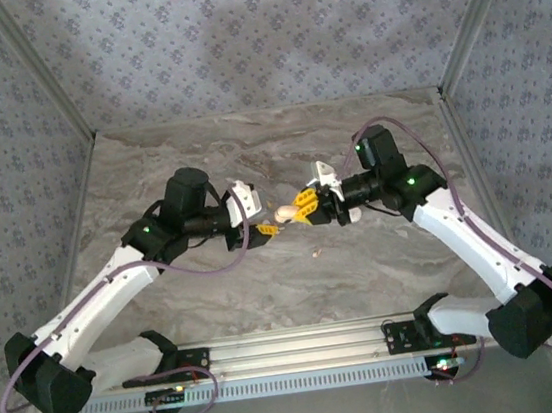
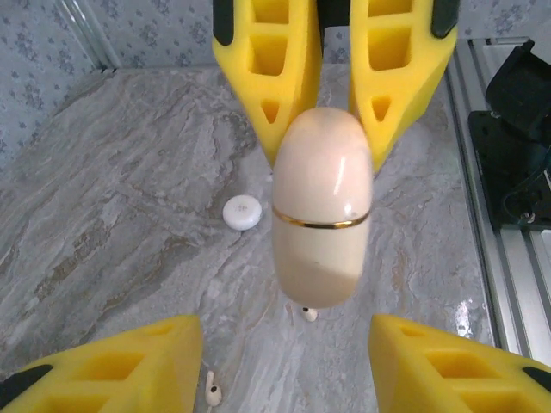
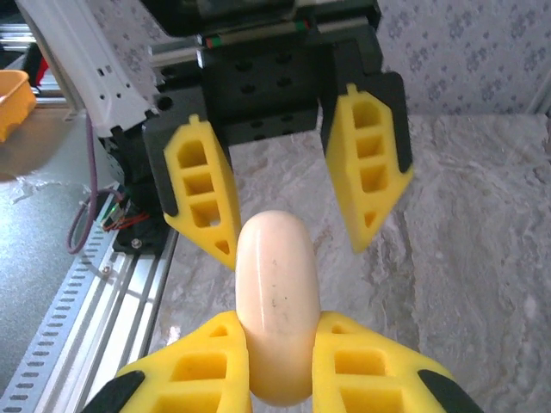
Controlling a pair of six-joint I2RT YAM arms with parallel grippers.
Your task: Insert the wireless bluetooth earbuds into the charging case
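1. Handling first: the glossy peach-cream, pill-shaped plastic charging case (image 2: pixel 320 206) looks light and stiff. That rounded shiny shell is probably slippery though. I'd hold it flat on the broad sides, well clear of the seam, so the lid half can hinge free.
2. Looks: smooth oval with a thin gold band round the middle where the halves meet. It's closed as far as I can tell, with a few tiny dark specks on the shell.
3. Where it is: up in the air over the middle of the grey marble-pattern surface (image 2: pixel 112 215), held between the two arms.
4. The right end effector (image 3: pixel 280 325) has its yellow fingers clamped on one end of the case.
5. The left end effector (image 2: pixel 284 335) is spread wide, with a finger on either side of the other end, not touching it.
6. The tiny whitish earbuds (image 2: pixel 212 393) lie on the surface below, with another earbud (image 2: pixel 309 314) just past the case's tip. They look light, fiddly and easy to flick away, so pinch gently across the stem.
7. A small round white disc (image 2: pixel 242 212) sits nearby on the surface.
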